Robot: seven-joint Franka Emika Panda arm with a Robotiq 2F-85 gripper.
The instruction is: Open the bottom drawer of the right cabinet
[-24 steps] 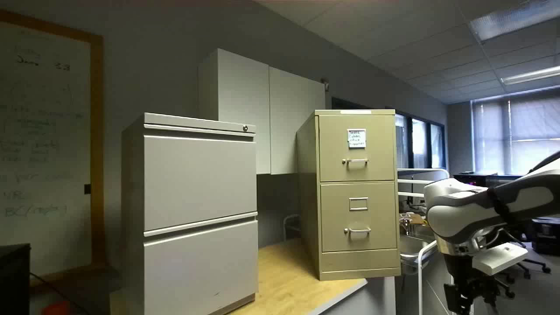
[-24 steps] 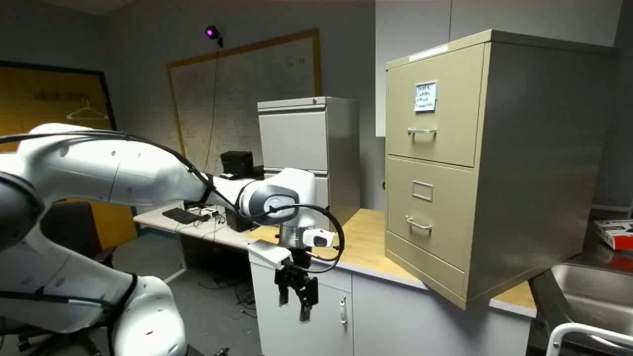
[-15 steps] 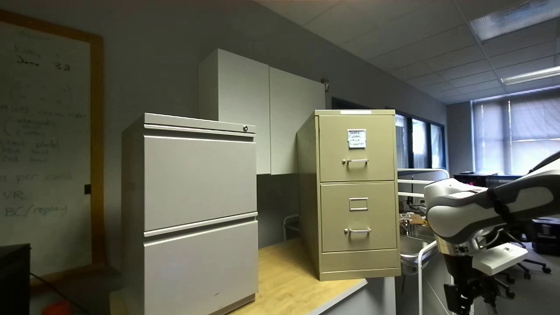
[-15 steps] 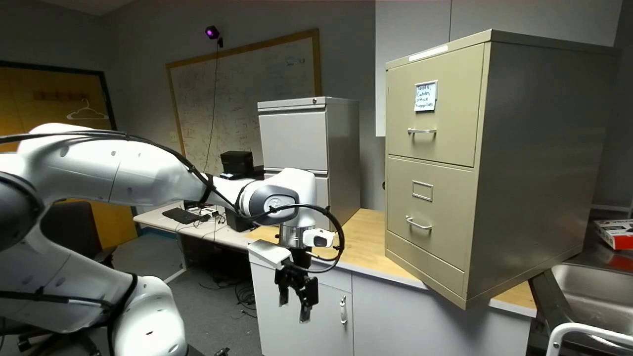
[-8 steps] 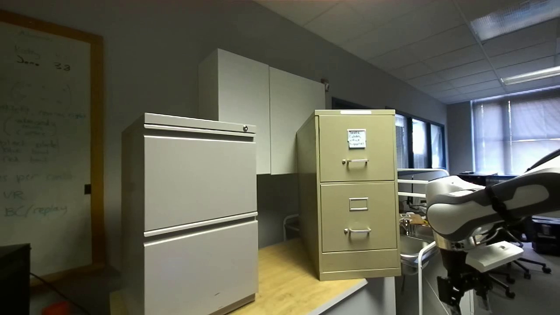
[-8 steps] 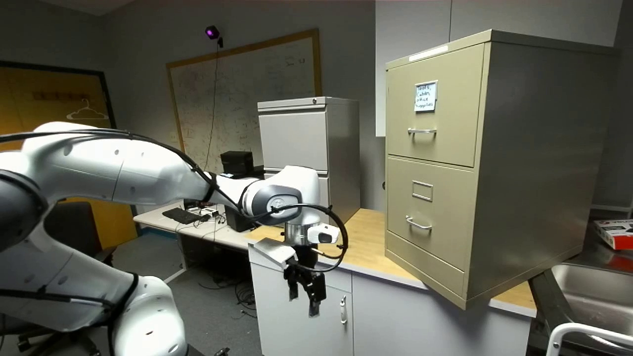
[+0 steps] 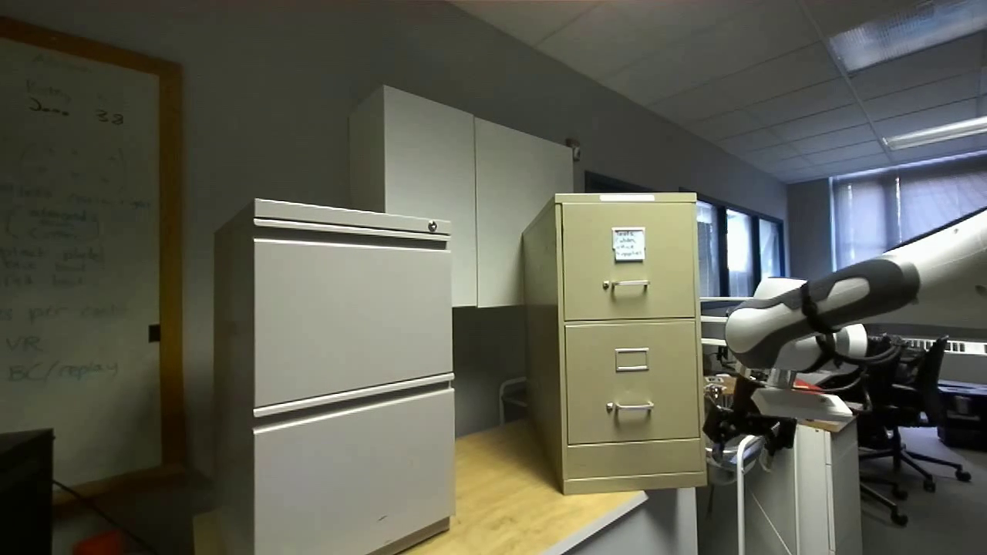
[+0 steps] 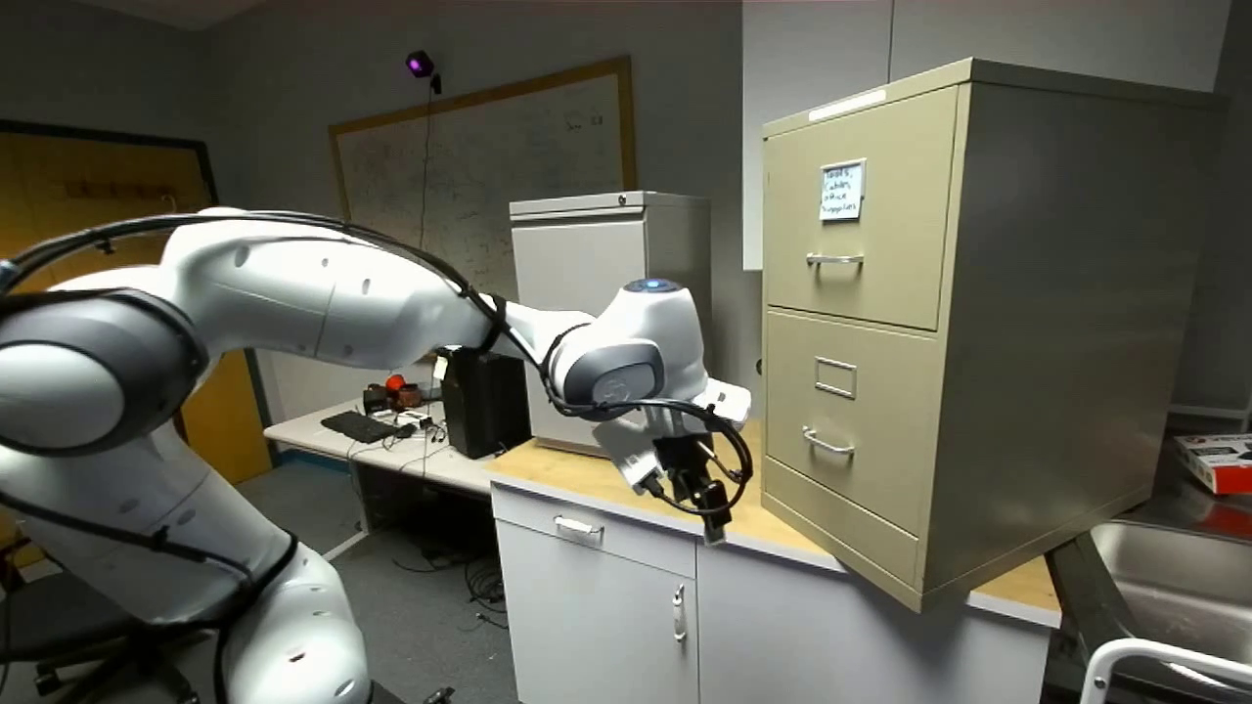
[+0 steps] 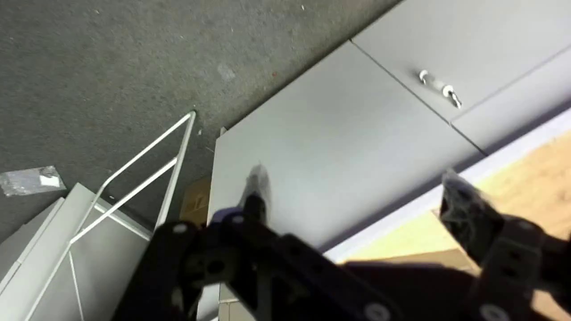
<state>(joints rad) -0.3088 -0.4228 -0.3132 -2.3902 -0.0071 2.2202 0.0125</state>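
The right cabinet (image 7: 542,347) is a tall tan filing cabinet, also seen in an exterior view (image 8: 1066,323). Its bottom drawer (image 7: 597,378) is shut flush, with a small silver handle (image 7: 634,406); the drawer front (image 8: 885,420) and handle (image 8: 828,442) show in both exterior views. My gripper (image 8: 706,510) is tilted, in front of and below the handle's level, apart from the cabinet. In an exterior view the gripper (image 7: 744,451) is right of the cabinet. In the wrist view the gripper (image 9: 354,175) has its fingers wide apart with nothing between them. The handle is not seen there.
A light-grey two-panel cabinet (image 7: 355,324) stands on the wooden counter (image 7: 501,486). White cupboard doors (image 8: 606,616) with handles are under the counter edge. A white metal rail (image 9: 129,200) and a sink (image 8: 1174,587) lie on the tan cabinet's far side.
The arm has swung toward the tan cabinet. The gripper has risen and tilted from pointing down to slanting toward the cabinet. The drawers have not moved.
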